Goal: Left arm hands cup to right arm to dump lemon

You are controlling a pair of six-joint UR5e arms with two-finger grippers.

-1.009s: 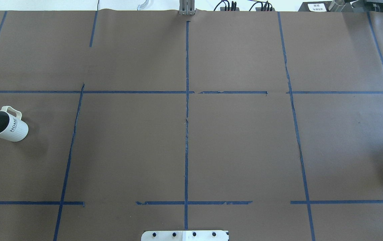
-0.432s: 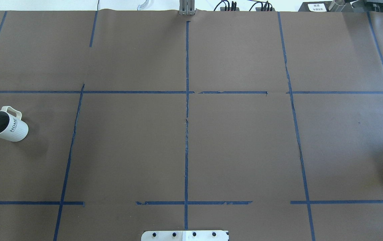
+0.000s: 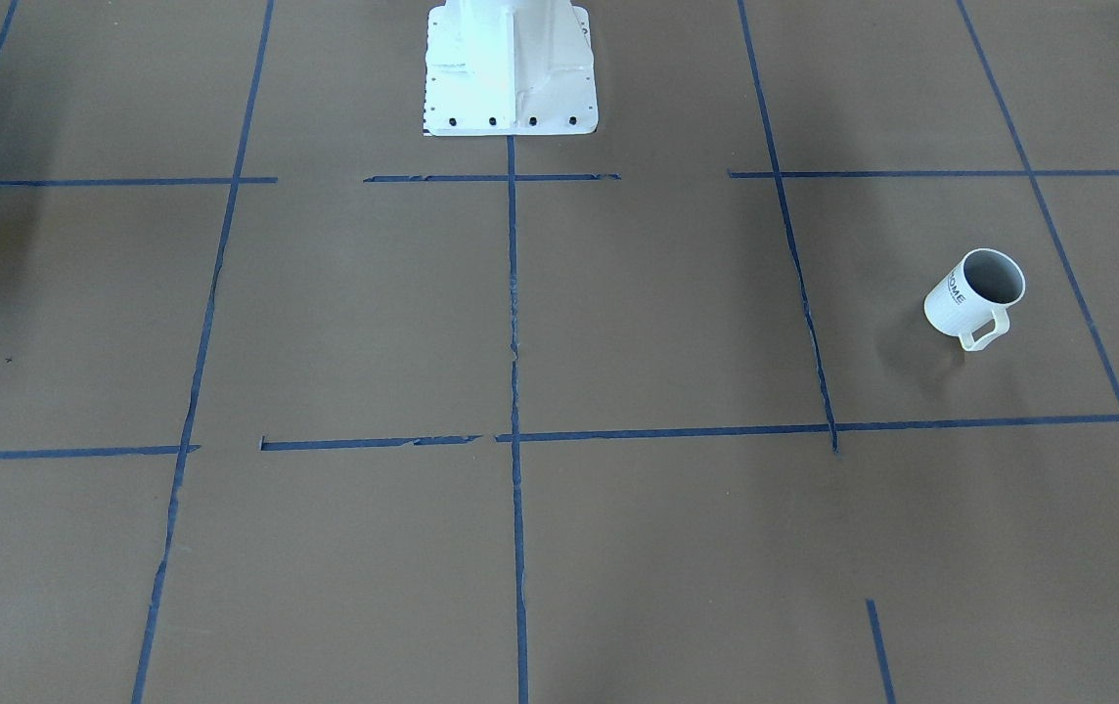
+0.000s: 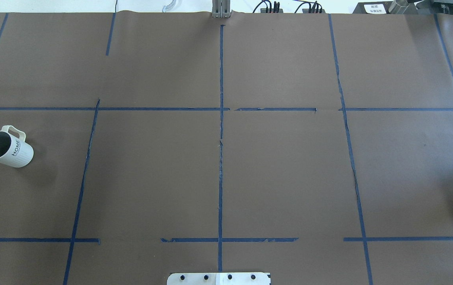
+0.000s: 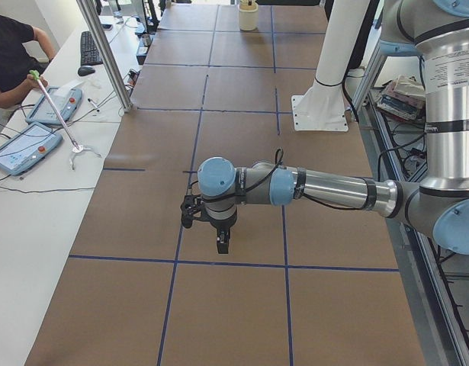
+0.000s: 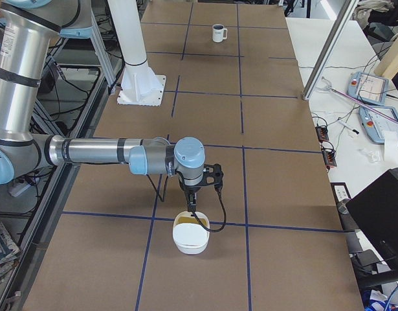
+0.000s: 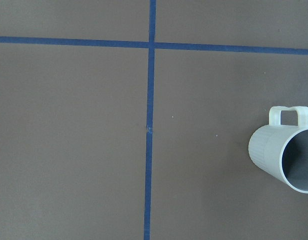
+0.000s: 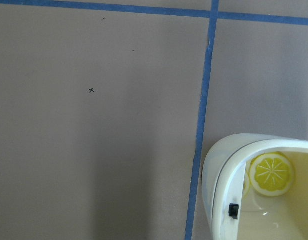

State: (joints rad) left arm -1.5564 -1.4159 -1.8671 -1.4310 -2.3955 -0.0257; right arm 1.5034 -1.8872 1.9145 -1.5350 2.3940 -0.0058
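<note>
The cup (image 4: 6, 147), a white ribbed mug with "HOME" lettering, stands upright near the table's left end; its grey inside (image 3: 993, 275) looks empty. It also shows in the left wrist view as the cup (image 7: 283, 156) at the right edge, and far off as the cup (image 6: 218, 32). The left gripper (image 5: 223, 246) hangs point-down over bare table; I cannot tell whether it is open or shut. The right gripper (image 6: 193, 206) hangs just above a white bowl (image 6: 191, 238), and its state I cannot tell either. The lemon (image 8: 271, 174), a yellow slice, lies in that bowl.
The robot's white base (image 3: 511, 68) stands at mid-table. Blue tape lines (image 4: 221, 158) divide the brown table cover. A person sits at a side bench with tablets (image 5: 20, 145). A metal post (image 5: 104, 53) stands at the bench edge. Tablets and cables (image 6: 373, 110) lie beside the table.
</note>
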